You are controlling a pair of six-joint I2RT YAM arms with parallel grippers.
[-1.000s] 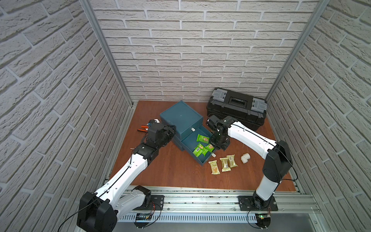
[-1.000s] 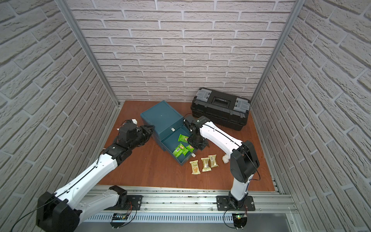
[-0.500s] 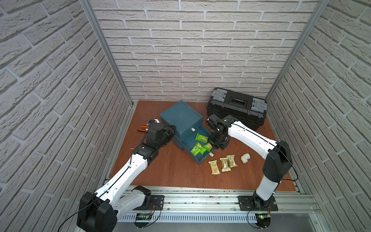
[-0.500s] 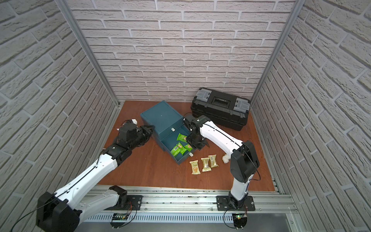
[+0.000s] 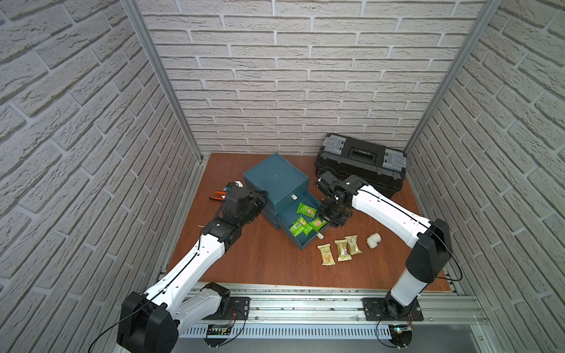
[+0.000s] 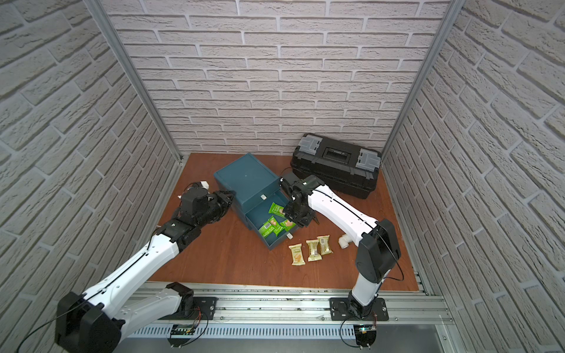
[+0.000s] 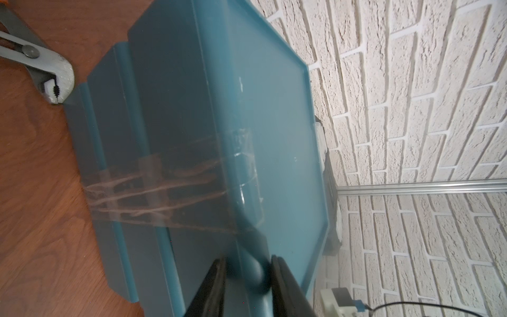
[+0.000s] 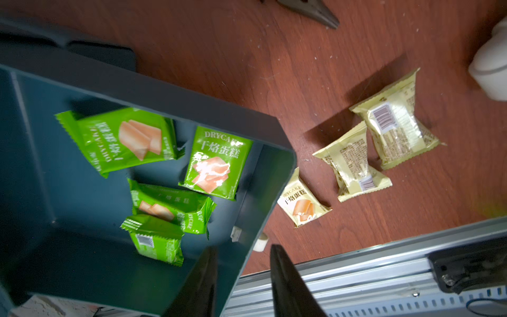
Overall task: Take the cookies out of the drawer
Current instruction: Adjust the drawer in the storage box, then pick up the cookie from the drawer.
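The teal cabinet (image 5: 275, 175) has its middle drawer (image 5: 301, 244) pulled out. Several green cookies (image 5: 306, 210) lie inside the drawer (image 8: 192, 101), and they show up close (image 8: 219, 164) in the right wrist view. Three pale gold cookies (image 5: 339, 250) rest on the table just in front of it (image 8: 354, 162). My right gripper (image 8: 243, 248) is open and holds nothing. It hovers over the drawer's right-hand wall (image 5: 325, 214). My left gripper (image 7: 247, 259) is shut on the cabinet's rounded left edge (image 5: 261, 198).
A black toolbox (image 5: 360, 162) stands at the back right behind my right arm. Pliers (image 5: 218, 195) lie left of the cabinet. A white pipe elbow (image 5: 373, 240) sits right of the gold packets. An aluminium rail (image 5: 305, 296) runs along the table's front edge.
My right gripper's jaws have gone from shut to open above the drawer. The drawer has slid in a little with the green cookies in it. The gold cookies, the cabinet body and my left arm have stayed where they were.
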